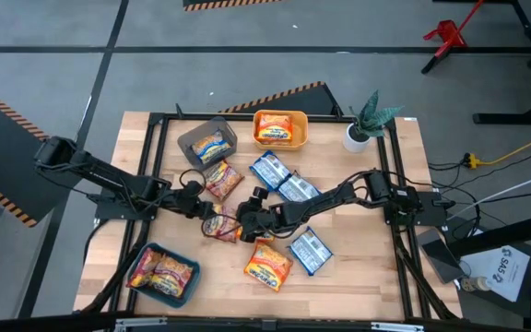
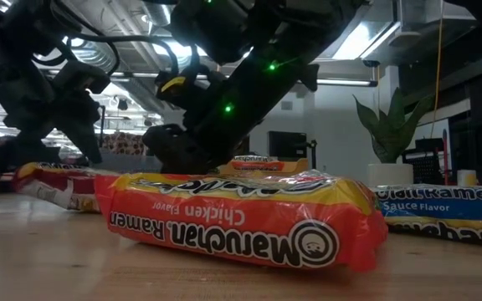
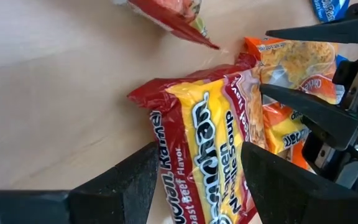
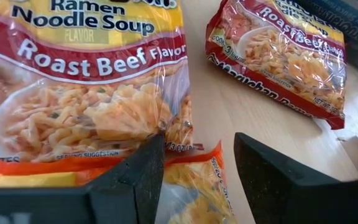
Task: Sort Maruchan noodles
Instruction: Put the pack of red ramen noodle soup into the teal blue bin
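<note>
The red packet (image 1: 219, 227) lies mid-table, at six o'clock of the grey bin (image 1: 206, 140), between the parted left gripper (image 1: 203, 211) and parted right gripper (image 1: 245, 218); light, crinkly, probably slippery and brittle inside, best pinched by an edge seam.

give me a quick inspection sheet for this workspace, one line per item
surface: wooden table in a black frame, bare wood between packets
job's things: loose noodle packets mid-table, among them a red roast beef packet, an orange chicken packet and blue packets; more lie in the grey bin, yellow-orange bin and teal bin
clutter: potted plant at a far corner
grippers: left gripper and right gripper both open, facing each other over the red packet, which overlaps an orange one
cables: bundles along the right arm's base
surroundings: red stand on the floor
</note>
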You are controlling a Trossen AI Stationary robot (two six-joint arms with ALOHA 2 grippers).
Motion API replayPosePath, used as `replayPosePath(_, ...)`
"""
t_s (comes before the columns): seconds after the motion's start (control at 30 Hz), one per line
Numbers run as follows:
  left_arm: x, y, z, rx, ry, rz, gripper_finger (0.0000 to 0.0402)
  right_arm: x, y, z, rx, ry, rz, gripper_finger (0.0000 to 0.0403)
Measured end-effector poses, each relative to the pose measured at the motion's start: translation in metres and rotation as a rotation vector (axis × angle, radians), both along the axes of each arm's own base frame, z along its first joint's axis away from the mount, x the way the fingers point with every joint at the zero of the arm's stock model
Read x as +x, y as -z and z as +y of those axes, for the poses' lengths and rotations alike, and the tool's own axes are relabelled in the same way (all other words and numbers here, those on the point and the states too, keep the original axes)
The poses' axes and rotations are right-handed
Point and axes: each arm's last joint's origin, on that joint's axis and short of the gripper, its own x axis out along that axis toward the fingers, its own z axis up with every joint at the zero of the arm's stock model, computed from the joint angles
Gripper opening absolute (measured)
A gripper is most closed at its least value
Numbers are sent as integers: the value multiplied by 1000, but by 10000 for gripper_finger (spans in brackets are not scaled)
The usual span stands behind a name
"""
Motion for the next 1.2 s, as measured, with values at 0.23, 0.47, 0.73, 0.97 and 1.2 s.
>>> replayPosePath(0.23,2,-2,0,-26,-17,-29,222,0,1,0,4,-1,4,183)
replayPosePath(0.47,4,-3,-3,-74,21,-49,222,-2,1,0,11,19,16,183)
replayPosePath(0.73,-1,-1,-8,-97,68,12,222,-2,1,0,23,30,10,183)
replayPosePath(0.97,-4,-1,-15,-149,45,27,222,-1,1,0,2,17,5,183)
replayPosePath(1.2,-4,-5,-14,-97,51,-19,222,-5,-30,4,-54,-66,-16,162)
